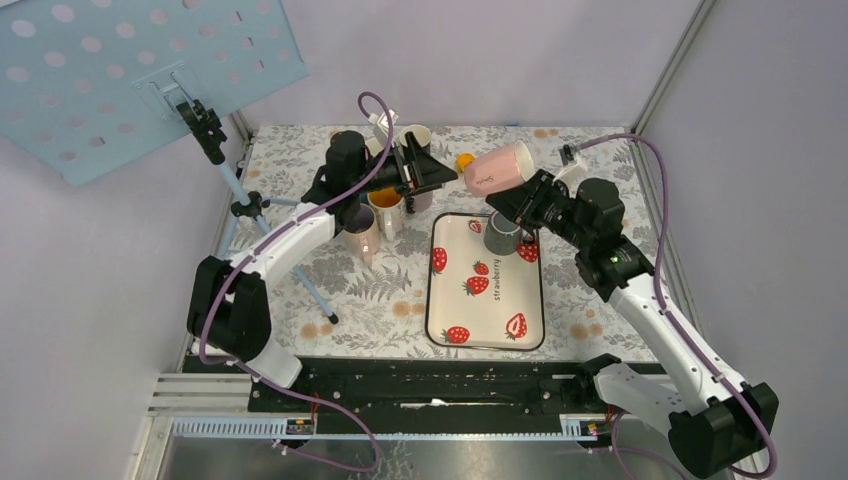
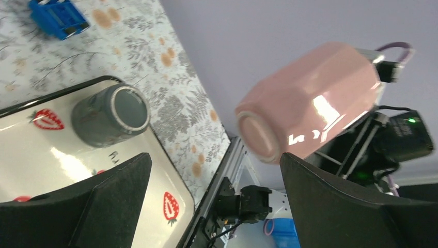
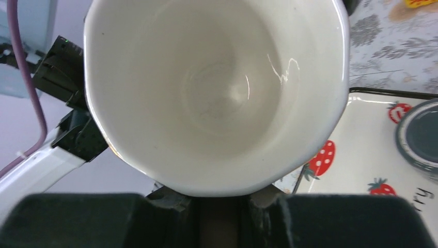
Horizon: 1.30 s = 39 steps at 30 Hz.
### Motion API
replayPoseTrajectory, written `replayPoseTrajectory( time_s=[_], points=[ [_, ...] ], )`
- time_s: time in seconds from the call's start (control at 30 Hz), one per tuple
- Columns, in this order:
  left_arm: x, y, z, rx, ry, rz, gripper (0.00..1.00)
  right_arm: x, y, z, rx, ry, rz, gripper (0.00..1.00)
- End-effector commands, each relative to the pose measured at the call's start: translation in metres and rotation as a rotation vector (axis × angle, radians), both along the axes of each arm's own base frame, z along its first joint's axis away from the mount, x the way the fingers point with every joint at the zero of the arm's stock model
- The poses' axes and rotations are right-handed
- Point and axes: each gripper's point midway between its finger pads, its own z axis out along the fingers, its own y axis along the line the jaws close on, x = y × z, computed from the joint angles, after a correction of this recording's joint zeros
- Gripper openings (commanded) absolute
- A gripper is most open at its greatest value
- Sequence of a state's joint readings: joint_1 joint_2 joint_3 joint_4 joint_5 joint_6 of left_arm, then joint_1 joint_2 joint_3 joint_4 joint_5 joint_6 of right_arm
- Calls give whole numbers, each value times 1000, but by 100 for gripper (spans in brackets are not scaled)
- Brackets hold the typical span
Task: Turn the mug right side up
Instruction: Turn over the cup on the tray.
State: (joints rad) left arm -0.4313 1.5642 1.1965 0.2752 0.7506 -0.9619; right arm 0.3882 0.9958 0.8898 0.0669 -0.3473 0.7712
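My right gripper [image 1: 527, 197] is shut on a pink mug [image 1: 500, 168] and holds it in the air over the far end of the strawberry tray [image 1: 485, 330]. The mug lies on its side, base towards my left gripper [image 1: 445, 175]. In the right wrist view its white inside [image 3: 217, 88] faces the camera, and the fingers [image 3: 330, 222] clamp a part at its lower edge. In the left wrist view the pink mug [image 2: 310, 98] hangs just beyond my open, empty left gripper [image 2: 214, 160]. A grey mug [image 1: 501, 233] stands on the tray.
Several cups stand under my left arm: a tan one [image 1: 362, 232], an orange one [image 1: 386, 210], a white one [image 1: 418, 137]. A small orange thing [image 1: 465, 160] lies at the back. A blue perforated board [image 1: 130, 70] on a tripod [image 1: 225, 170] stands at the left.
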Motion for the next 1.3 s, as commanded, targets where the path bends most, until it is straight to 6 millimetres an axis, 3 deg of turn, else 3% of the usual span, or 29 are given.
replayPoseTrajectory(
  time_s=[0.0, 0.2, 0.33, 0.67, 0.97, 1.27],
  points=[
    [5, 13, 17, 81, -96, 78, 99, 13, -20, 59, -41, -196, -112, 0],
    [-8, 12, 11, 162, -110, 47, 99, 45, -38, 46, -166, -184, -239, 0],
    [-24, 5, 8, 210, -131, 11, 99, 71, -57, 27, -280, -144, -345, 0],
    [-54, -13, 5, 268, -172, -62, 99, 133, -124, -23, -469, -47, -597, 0],
    [-62, -18, 4, 267, -173, -88, 99, 177, -176, -68, -567, 3, -766, 0],
    [-66, -16, 3, 269, -178, -94, 99, 209, -202, -123, -663, 69, -826, 0]
  ],
)
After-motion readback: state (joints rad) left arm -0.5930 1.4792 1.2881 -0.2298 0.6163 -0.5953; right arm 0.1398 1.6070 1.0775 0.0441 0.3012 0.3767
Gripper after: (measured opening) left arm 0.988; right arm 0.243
